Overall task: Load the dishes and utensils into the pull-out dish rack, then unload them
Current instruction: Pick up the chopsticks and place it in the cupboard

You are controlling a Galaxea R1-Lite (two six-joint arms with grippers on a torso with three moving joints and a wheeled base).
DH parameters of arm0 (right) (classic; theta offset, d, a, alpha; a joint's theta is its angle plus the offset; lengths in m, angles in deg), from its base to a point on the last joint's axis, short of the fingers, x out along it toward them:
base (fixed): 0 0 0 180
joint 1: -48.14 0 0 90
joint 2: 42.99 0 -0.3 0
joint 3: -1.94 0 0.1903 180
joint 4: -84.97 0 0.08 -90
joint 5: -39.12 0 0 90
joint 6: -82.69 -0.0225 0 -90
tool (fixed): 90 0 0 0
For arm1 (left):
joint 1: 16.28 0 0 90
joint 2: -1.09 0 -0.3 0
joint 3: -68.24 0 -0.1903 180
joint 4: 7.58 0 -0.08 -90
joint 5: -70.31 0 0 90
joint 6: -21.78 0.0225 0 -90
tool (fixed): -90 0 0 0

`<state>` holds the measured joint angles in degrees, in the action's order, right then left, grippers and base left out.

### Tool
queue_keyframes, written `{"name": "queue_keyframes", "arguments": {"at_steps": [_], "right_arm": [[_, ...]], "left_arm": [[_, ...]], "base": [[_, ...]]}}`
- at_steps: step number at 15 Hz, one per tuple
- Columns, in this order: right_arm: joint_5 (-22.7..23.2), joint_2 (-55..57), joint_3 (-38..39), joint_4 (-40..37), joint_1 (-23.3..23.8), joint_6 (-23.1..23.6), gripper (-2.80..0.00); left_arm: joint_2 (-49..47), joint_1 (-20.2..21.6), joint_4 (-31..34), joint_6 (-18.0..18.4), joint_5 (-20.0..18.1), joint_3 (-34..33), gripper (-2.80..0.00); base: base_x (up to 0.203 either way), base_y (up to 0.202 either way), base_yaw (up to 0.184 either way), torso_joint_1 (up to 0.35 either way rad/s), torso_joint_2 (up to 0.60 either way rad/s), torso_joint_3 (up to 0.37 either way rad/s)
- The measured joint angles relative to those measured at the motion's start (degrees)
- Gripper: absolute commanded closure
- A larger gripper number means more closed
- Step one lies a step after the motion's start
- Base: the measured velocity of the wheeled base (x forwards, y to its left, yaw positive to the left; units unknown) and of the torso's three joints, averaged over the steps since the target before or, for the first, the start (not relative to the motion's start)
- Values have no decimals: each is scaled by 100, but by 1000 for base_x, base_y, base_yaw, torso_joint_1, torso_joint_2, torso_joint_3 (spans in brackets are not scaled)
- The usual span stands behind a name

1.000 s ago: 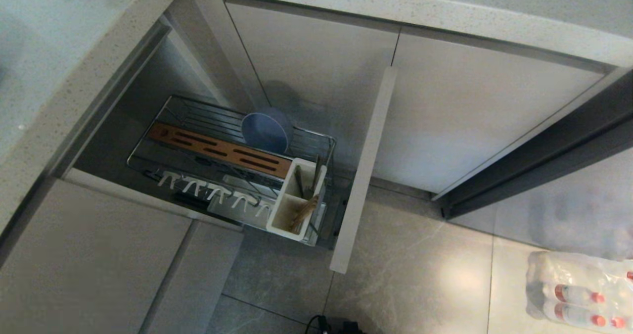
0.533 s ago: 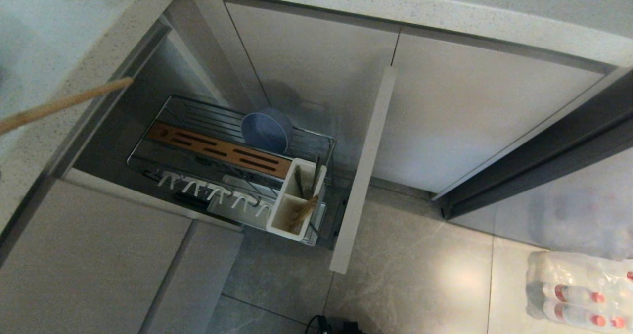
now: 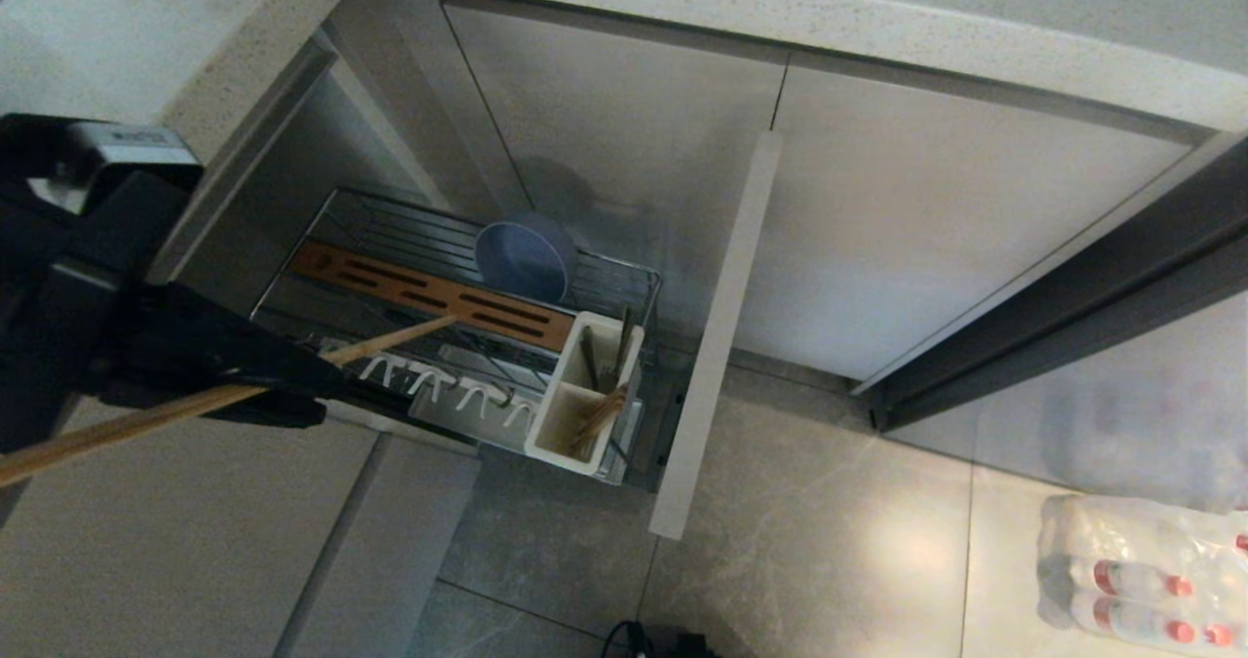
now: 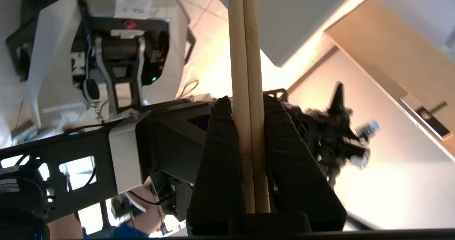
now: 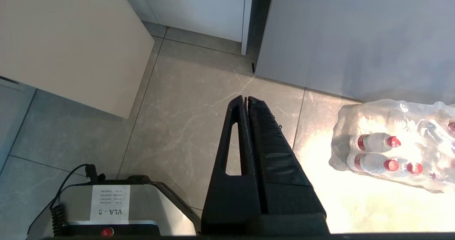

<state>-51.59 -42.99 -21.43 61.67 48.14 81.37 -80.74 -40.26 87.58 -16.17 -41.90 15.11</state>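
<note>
The pull-out dish rack (image 3: 390,212) stands drawn out of the cabinet, with a brown slotted strip (image 3: 429,297) along it. A dusty-blue bowl (image 3: 525,256) leans on its edge in the back of the rack. The white caddy (image 3: 546,416) at the rack's front holds several thin utensils, some of them wooden. My left gripper (image 3: 312,385) is shut on a pair of wooden chopsticks (image 3: 390,338), whose tips reach over the strip. In the left wrist view the chopsticks (image 4: 247,55) run straight out between the fingers of the left gripper (image 4: 247,101). My right gripper (image 5: 246,98) hangs shut and empty over the floor.
The rack's beige front panel (image 3: 717,346) stands out into the floor space. A speckled countertop (image 3: 780,15) runs above the cabinets. A wrapped pack of water bottles (image 3: 1141,580) lies on the tiles at the right. A closed cabinet front (image 3: 195,522) is below the left arm.
My left arm has swung into the head view from the left and come down. The chopsticks have moved from the upper left to over the rack's wooden strip.
</note>
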Motion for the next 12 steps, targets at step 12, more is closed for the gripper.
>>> {"name": "queue_keyframes", "arguments": {"at_steps": [12], "right_arm": [[2,0,0,0,0,0,0]], "left_arm": [[-1645,-209,-755,-39,-502,-931,0]], "base": [[0,0,0,0,0,0]]}}
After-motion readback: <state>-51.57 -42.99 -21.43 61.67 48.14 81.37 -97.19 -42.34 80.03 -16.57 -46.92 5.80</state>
